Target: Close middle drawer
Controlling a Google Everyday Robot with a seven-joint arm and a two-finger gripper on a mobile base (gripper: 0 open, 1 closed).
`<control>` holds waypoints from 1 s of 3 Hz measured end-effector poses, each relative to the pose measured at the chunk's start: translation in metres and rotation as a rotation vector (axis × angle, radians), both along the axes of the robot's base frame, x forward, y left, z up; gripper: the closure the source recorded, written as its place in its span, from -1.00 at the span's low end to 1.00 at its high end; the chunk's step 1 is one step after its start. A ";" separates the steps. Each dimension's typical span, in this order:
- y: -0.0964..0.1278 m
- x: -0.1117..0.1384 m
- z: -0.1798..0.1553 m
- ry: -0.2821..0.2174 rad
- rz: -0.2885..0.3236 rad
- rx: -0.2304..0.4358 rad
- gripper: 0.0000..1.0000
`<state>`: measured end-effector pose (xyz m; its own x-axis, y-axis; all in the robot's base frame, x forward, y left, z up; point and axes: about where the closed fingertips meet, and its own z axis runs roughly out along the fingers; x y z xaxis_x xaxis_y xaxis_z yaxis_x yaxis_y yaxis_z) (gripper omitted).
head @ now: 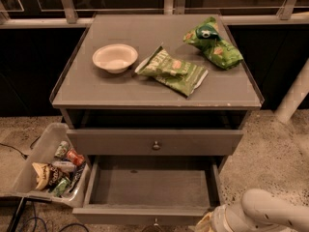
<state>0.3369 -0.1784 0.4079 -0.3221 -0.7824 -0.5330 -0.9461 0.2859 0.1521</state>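
Cabinet (96,93): grey, seen from above and in front.

Middle drawer (149,185): pulled well out, with a plain grey inside. Its front panel lies at the bottom edge of view, and its knob (155,222) is partly cut off.

Upper drawer (120,141): projects slightly from the carcass.

Gripper (206,223): low at the bottom edge, just right of the middle drawer's front right corner, on the end of the white arm (273,210) entering from the right. It is partly open; whether it touches the panel cannot be told.

Cabinet top: bowl (115,57) at left, one chip bag (174,70) at centre, second bag (215,45) at back right.

Floor, left: bin (41,151) holding snacks, just beside the middle drawer.
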 end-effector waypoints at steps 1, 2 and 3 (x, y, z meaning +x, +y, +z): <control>0.000 0.000 0.000 0.000 0.000 0.000 0.16; 0.000 0.000 0.000 0.001 0.000 0.001 -0.31; 0.001 0.014 0.001 -0.038 -0.015 -0.009 -0.77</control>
<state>0.3508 -0.1779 0.4088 -0.3131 -0.7827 -0.5378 -0.9469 0.3009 0.1134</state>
